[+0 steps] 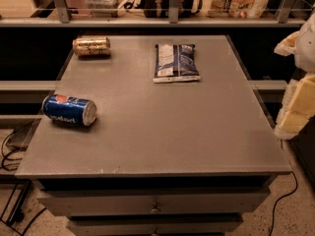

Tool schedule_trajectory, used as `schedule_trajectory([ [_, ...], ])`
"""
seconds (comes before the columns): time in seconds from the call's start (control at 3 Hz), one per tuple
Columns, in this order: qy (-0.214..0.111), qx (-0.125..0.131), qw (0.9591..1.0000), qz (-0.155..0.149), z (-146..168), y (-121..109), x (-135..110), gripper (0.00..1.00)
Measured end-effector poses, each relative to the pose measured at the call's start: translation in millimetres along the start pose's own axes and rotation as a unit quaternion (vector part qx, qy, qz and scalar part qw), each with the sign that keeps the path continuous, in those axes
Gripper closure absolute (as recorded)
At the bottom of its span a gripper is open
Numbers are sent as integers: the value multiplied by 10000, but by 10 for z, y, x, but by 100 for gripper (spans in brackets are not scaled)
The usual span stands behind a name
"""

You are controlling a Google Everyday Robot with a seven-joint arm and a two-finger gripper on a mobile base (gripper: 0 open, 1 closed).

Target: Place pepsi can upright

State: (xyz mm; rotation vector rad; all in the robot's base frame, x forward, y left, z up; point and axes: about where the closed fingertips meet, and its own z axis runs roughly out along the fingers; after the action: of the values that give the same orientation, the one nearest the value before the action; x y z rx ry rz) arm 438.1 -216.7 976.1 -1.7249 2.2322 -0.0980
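Observation:
The pepsi can (69,110) is blue with a red-white-blue logo and a silver end. It lies on its side near the left edge of the grey table (172,132), silver end facing right. My gripper (297,109) shows as white and pale yellow parts at the right edge of the view, beyond the table's right side. It is far from the can and touches nothing on the table.
A gold can (91,46) lies on its side at the table's back left. A blue and white snack bag (176,62) lies flat at the back middle. A shelf rail (147,21) runs behind the table. Drawers (155,203) are below the top, and cables (10,151) lie on the floor at the left.

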Motion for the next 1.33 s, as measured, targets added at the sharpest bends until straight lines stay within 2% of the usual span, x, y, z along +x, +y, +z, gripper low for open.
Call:
schedule_trajectory([
  [0.67,128,54,9999,-47,18,-1,-11,0],
  [1.0,536,-36,9979,-356,199,49,-122,0],
  [1.33,980,-53,9913,-877,408,98,-346,0],
])
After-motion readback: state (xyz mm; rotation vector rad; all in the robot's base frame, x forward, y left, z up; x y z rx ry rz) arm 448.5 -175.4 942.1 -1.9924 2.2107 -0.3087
